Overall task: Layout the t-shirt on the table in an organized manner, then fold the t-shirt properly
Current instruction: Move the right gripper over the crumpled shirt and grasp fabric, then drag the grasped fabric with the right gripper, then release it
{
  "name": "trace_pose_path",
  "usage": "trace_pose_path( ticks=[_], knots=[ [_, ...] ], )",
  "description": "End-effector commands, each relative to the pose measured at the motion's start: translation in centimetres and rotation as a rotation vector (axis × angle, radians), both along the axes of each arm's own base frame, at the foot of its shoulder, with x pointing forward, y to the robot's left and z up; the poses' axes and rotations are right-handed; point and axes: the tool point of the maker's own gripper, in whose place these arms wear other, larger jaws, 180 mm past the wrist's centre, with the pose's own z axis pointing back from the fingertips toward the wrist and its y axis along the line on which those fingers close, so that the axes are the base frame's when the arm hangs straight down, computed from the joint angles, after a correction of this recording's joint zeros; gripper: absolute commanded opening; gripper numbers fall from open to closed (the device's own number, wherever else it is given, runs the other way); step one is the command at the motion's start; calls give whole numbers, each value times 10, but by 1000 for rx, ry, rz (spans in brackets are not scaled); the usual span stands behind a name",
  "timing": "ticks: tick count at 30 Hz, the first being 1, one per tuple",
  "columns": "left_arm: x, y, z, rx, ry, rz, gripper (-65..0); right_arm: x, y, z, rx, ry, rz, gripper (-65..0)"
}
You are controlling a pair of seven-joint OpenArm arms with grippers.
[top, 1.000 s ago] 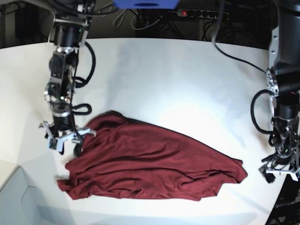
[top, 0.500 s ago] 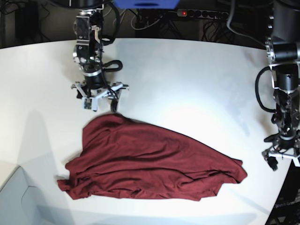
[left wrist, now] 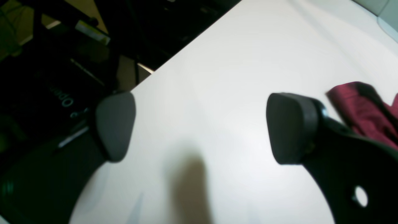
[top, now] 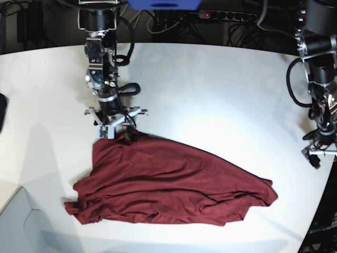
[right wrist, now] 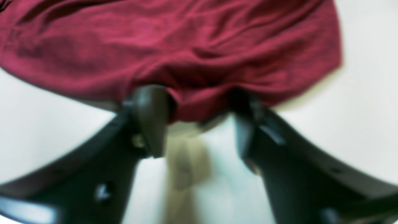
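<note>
The dark maroon t-shirt (top: 168,184) lies crumpled in a wide, wrinkled heap on the near half of the white table (top: 210,89). My right gripper (top: 117,133) points down at the shirt's far left edge. In the right wrist view the t-shirt (right wrist: 186,46) fills the top, and a bunched bit of its hem sits between the fingers of the right gripper (right wrist: 199,118), whose jaws stand apart. My left gripper (top: 318,157) hangs open over the table's right edge. In the left wrist view the left gripper (left wrist: 202,127) holds nothing, with a t-shirt corner (left wrist: 367,109) behind its right finger.
Behind the table's far edge, a power strip (top: 226,16) and cables lie in the dark. A pale grey panel (top: 16,221) fills the near left corner. Black equipment (left wrist: 62,77) stands just past the table edge by my left gripper.
My right gripper came forward from the bare tabletop down onto the shirt's far left edge, and its jaws widened slightly. My left arm shifted slightly back along the right edge.
</note>
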Motion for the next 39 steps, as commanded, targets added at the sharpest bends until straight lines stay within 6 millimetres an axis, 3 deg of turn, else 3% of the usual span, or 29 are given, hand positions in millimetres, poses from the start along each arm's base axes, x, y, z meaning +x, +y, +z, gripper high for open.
trace_pose_path(
  ticks=[1,4,8,15,17,20,26,28,31,33,35,39],
  knots=[
    [7,12,27,45,-61,6,0,8,0,17,3,-47,0,-472],
    [1,13,20,46,-45,8,0,8,-6,43,-11,-118,-10,-650],
    [-16,22,10,37,-29,37,0,-2,-1,103,-28,-267,11,-650],
    [-21,14,29,70,-80,5,0,-36,53,195,-9,-493,173,-650],
    [-18,8,36,61,-71,-19,0,-37,57,212,-4,-540,182,-650],
    [-16,4,55,39,-81,-35,0,-16,50,234,-21,-602,165,-650],
    [-12,-17,79,25,-100,-88,0,56,-4,218,-83,-514,38,-650],
    [-12,-24,84,33,-101,-110,0,64,-19,210,-85,-490,0,-650],
    [-14,-28,82,33,-99,-116,0,52,-22,200,-88,-463,-4,-650],
    [-12,-34,79,18,-105,-119,0,41,-3,190,-79,-443,42,-650],
    [-13,-35,74,9,-97,-116,0,26,28,176,-64,-411,124,-605],
    [-17,-31,55,-22,-62,-94,0,4,84,145,-35,-334,269,-429]
  ],
)
